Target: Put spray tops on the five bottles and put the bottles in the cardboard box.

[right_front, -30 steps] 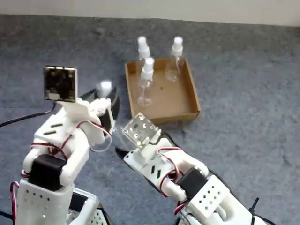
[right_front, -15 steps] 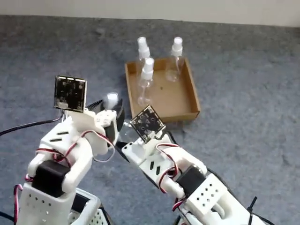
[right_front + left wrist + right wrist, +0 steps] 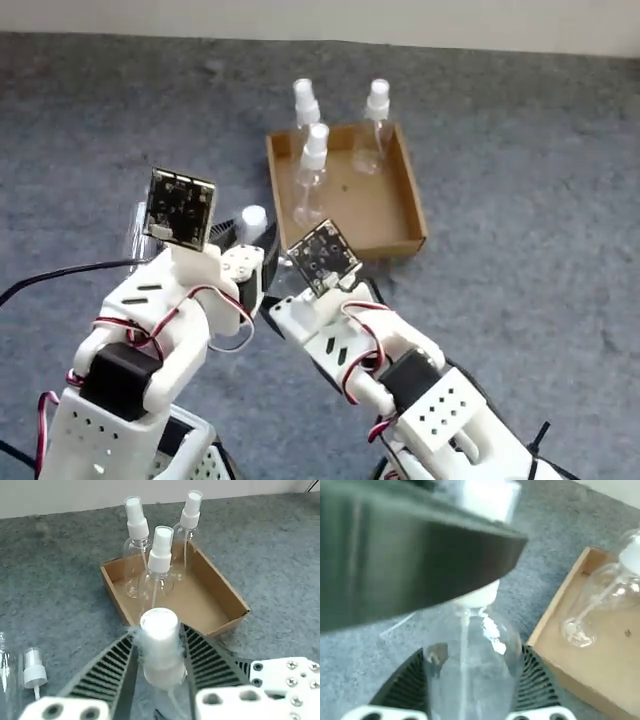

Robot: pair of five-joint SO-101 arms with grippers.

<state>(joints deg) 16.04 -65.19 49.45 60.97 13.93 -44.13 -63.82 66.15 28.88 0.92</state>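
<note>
Both arms have shifted rightward since a second ago. Now the left gripper (image 3: 160, 657) is closed on a spray top (image 3: 159, 630), at the neck of the bottle (image 3: 470, 655) that the right gripper (image 3: 470, 680) clamps upright. At 1 o'clock from them, the cardboard box (image 3: 350, 247) holds, it seems, three capped bottles (image 3: 308, 175).

White spray top (image 3: 159, 630), clear bottle (image 3: 470, 672), brown cardboard box (image 3: 392, 247), grey table (image 3: 520, 150).

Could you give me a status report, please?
Left gripper shut on spray top. Right gripper shut on bottle, tube inside it. Three bottles in cardboard box. Nothing blocking.
</note>
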